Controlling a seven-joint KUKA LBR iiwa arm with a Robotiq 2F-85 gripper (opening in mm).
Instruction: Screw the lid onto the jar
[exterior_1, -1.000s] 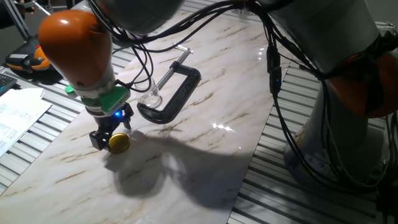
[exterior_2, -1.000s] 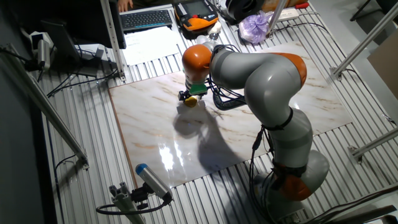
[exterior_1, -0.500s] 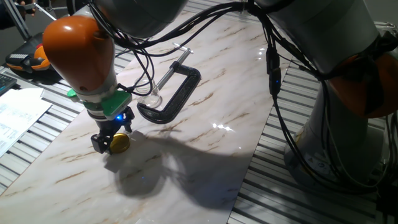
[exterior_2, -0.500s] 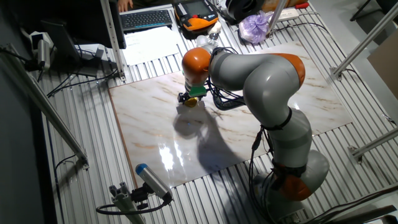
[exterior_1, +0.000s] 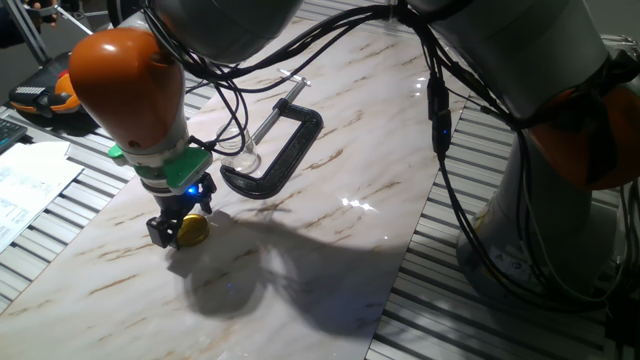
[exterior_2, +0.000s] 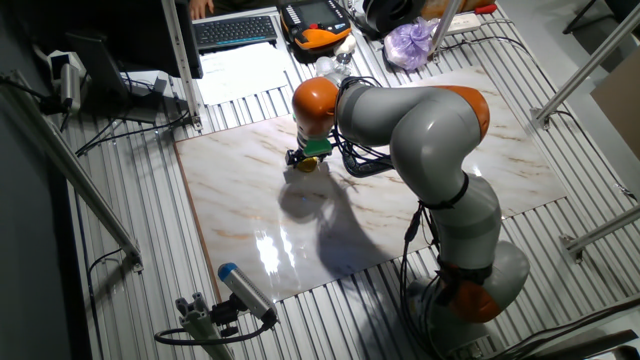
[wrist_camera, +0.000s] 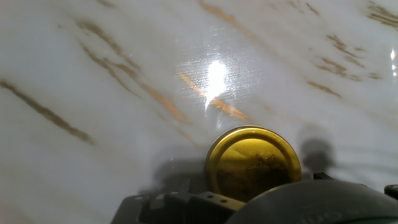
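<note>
Pincer (exterior_1: 181, 228) open by lid (exterior_1: 191, 229), low over table (exterior_1: 330, 240). Jar (exterior_1: 242, 156) sits at its 1 o'clock, touching the C-clamp (exterior_1: 277, 157). Risks: lid slipping from an edge grip; cocked lid cross-threading; unrestrained jar spinning.

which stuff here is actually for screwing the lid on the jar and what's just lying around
For the job:
- lid, gold, by the open fingers of the gripper on the marble table
- jar, clear glass, standing beside the clamp, no lid on it

Just lying about:
- black C-clamp on the table
- orange-black case beyond the table
- keyboard
- papers
</note>
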